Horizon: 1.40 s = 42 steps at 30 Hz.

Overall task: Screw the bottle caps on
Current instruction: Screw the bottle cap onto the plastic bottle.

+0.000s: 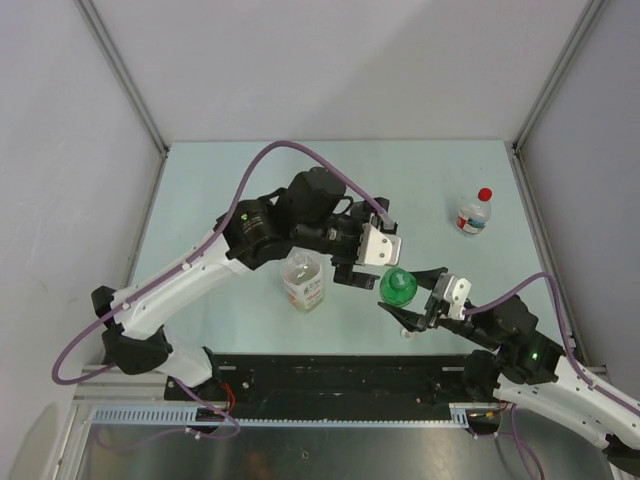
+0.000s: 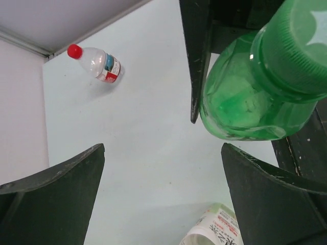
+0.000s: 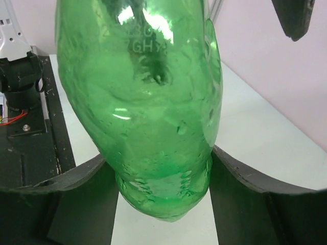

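Observation:
My right gripper (image 1: 412, 302) is shut on the lower body of the green bottle (image 3: 143, 92) and holds it above the table (image 1: 200, 200). The green cap (image 2: 301, 41) sits on its neck and also shows in the top view (image 1: 400, 281). My left gripper (image 2: 163, 194) is open and empty, just left of and beside that cap (image 1: 362, 268). The red cap (image 1: 485, 194) sits on the small clear red-labelled bottle (image 1: 472, 216) at the far right, also in the left wrist view (image 2: 74, 50). The white cap lies on the table, just below my right gripper's fingers in the top view.
The wider clear orange-labelled bottle (image 1: 303, 283) stands under my left arm with no cap on it; its top shows in the left wrist view (image 2: 214, 229). A black base rail (image 1: 330, 375) runs along the near edge. Grey walls enclose the table.

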{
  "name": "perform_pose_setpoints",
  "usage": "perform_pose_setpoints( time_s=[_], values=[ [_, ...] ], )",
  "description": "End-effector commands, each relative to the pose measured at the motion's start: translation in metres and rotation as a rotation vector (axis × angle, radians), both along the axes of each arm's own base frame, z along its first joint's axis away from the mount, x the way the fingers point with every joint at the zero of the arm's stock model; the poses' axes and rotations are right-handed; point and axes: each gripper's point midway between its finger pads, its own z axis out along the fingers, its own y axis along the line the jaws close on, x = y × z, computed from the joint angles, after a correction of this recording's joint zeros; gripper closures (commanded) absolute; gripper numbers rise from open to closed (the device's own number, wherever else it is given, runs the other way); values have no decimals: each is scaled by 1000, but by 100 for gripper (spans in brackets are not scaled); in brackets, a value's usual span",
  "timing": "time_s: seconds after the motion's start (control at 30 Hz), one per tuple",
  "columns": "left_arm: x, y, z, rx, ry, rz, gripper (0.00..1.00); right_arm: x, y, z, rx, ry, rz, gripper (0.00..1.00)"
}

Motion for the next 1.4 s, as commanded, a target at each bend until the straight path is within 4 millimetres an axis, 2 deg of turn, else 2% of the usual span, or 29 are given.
perform_pose_setpoints(
  time_s=[0.0, 0.13, 0.17, 0.3, 0.43, 0.5, 0.6, 0.73, 0.87, 1.03, 1.2, 1.27, 1.37],
  values=[
    [-9, -2, 36, -163, 15, -24, 0, -7, -4, 34, 88, -45, 18, 100],
    [9, 1, 56, -269, 0, 77, 0, -5, -10, 42, 117, -37, -8, 100],
    [23, 6, 65, -319, 2, 172, 0, -2, -13, 44, 130, -33, -34, 100],
    [67, 33, 95, -514, 100, 492, 1, 10, -24, 46, 160, -4, -124, 100],
    [94, 67, 103, -681, 240, 767, 0, 27, -34, 38, 164, 48, -235, 100],
    [90, 76, 100, -774, 328, 807, 0, 36, -37, 34, 156, 66, -293, 100],
    [74, 82, 96, -872, 419, 757, 1, 56, -48, 27, 151, 98, -430, 100],
    [63, 96, 106, -996, 525, 765, 1, 77, -61, 8, 117, 156, -589, 100],
    [64, 83, 108, -1000, 636, 767, 1, 87, -54, -13, 76, 226, -608, 100],
    [81, 58, 91, -906, 691, 838, 1, 101, -44, -34, 35, 298, -598, 100],
    [88, 37, 76, -824, 602, 930, 8, 112, -37, -48, 29, 369, -562, 100],
    [87, 29, 72, -789, 596, 933, 15, 114, -35, -51, 22, 380, -547, 100],
    [88, 20, 62, -761, 616, 944, 21, 114, -29, -51, 10, 373, -513, 100]
  ],
)
